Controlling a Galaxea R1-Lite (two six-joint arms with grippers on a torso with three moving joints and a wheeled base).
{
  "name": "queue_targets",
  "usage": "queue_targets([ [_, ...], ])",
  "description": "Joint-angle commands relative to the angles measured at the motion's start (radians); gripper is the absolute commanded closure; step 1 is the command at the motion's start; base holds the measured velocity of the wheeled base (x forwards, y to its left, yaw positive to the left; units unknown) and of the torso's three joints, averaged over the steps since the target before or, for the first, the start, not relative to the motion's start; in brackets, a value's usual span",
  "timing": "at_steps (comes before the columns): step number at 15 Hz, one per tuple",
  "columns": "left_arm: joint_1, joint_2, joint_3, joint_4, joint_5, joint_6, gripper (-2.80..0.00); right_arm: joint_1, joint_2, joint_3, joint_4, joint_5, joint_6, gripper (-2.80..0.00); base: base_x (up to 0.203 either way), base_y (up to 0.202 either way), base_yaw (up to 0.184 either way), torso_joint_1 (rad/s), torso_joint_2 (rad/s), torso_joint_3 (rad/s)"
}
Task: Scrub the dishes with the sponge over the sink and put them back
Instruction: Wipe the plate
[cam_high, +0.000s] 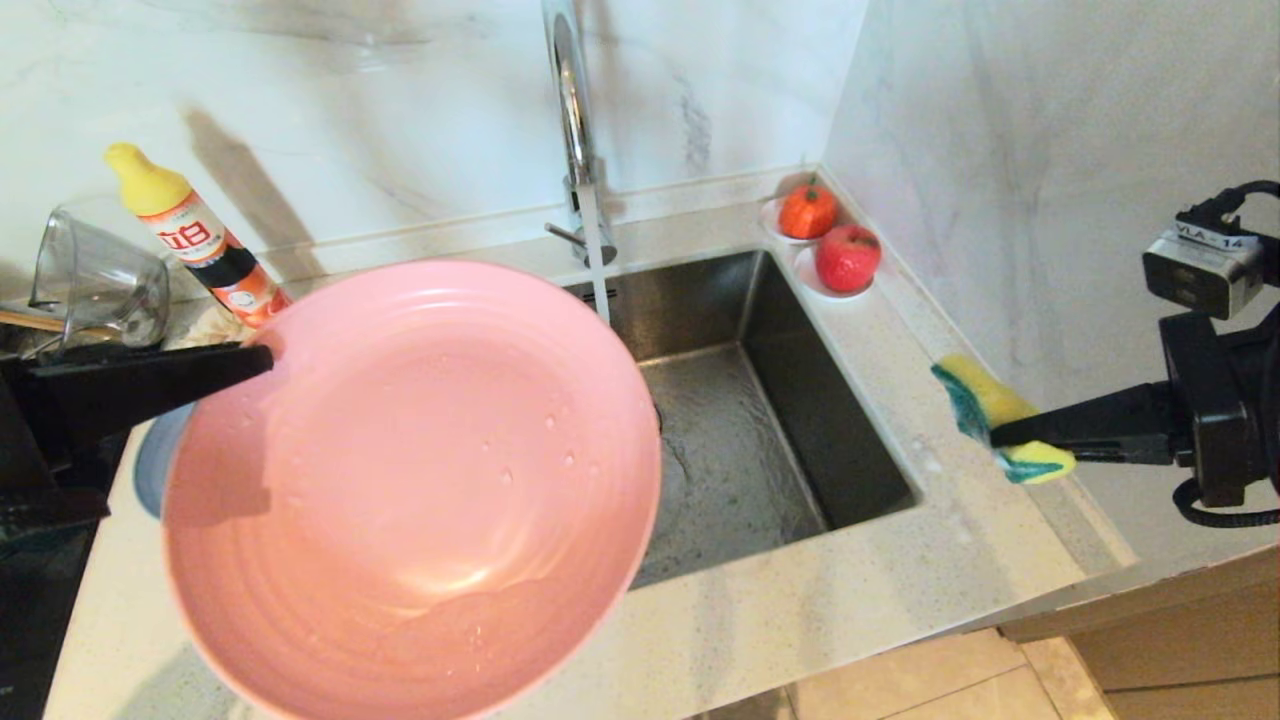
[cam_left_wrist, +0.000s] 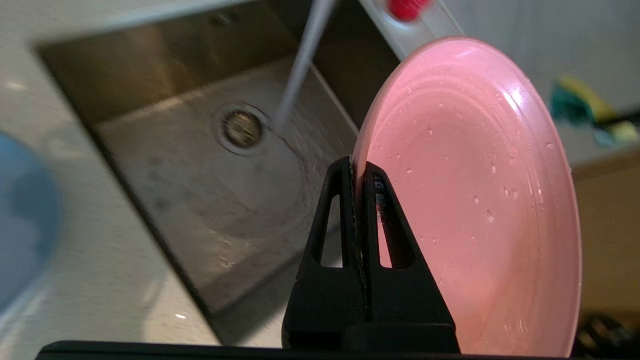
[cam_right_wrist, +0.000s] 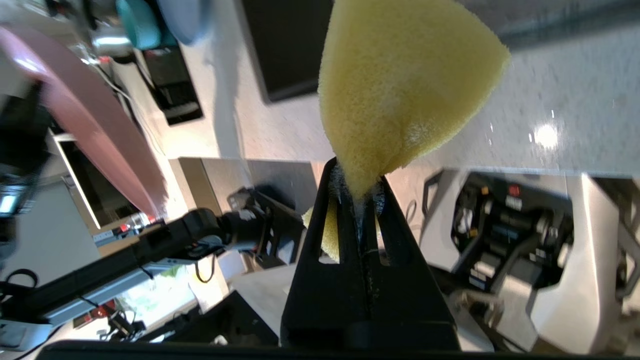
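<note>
Two grippers at work, both clamped. Far left on the counter: clear glass jug (cam_high: 98, 280) tipped on its side, dish-soap bottle (cam_high: 195, 238) leaning beside it. Left gripper (cam_high: 255, 362) pinches the rim of the pink plate (cam_high: 420, 480), held tilted and wet above the counter's front edge and the sink's left part. Sink (cam_high: 740, 440) centre, faucet (cam_high: 575, 120) running. Two red-orange fruits (cam_high: 828, 235) at the back right corner. Right gripper (cam_high: 1005, 440) squeezes the yellow-green sponge (cam_high: 985, 400) above the counter right of the sink.
</note>
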Motion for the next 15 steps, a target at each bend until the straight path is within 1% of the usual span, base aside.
queue_targets([
  [1, 0.0, 0.003, 0.031, 0.0, -0.028, -0.002, 0.0, -0.007, -0.008, -0.051, 0.012, 0.01, 0.004, 0.0, 0.0, 0.0, 0.0, 0.0, 0.0, 0.0],
  [4, 0.0, 0.013, 0.077, 0.0, -0.075, -0.002, 0.0, -0.031, -0.003, -0.139, 0.037, 0.065, 0.005, 0.0, 0.0, 0.0, 0.0, 0.0, 0.0, 0.0],
  [7, -0.001, 0.046, 0.084, -0.001, -0.079, -0.009, 0.0, -0.043, 0.011, -0.25, 0.079, 0.11, 0.006, 0.0, 0.0, 0.0, 0.0, 0.0, 0.0, 0.0],
  [8, -0.003, 0.069, 0.084, -0.005, -0.079, -0.013, 0.0, -0.043, 0.02, -0.305, 0.095, 0.126, 0.006, 0.0, 0.0, 0.0, 0.0, 0.0, 0.0, 0.0],
  [10, -0.022, 0.102, 0.073, -0.015, -0.079, -0.015, 0.0, -0.04, 0.051, -0.401, 0.115, 0.155, 0.01, 0.0, 0.0, 0.0, 0.0, 0.0, 0.0, 0.0],
  [12, -0.054, 0.119, 0.056, -0.015, -0.078, -0.014, 0.0, -0.016, 0.093, -0.504, 0.16, 0.162, 0.011, 0.0, 0.0, 0.0, 0.0, 0.0, 0.0, 0.0],
  [15, -0.097, 0.155, 0.043, -0.014, -0.063, -0.01, 0.0, 0.079, 0.173, -0.62, 0.226, 0.157, 0.014, 0.0, 0.0, 0.0, 0.0, 0.0, 0.0, 0.0],
])
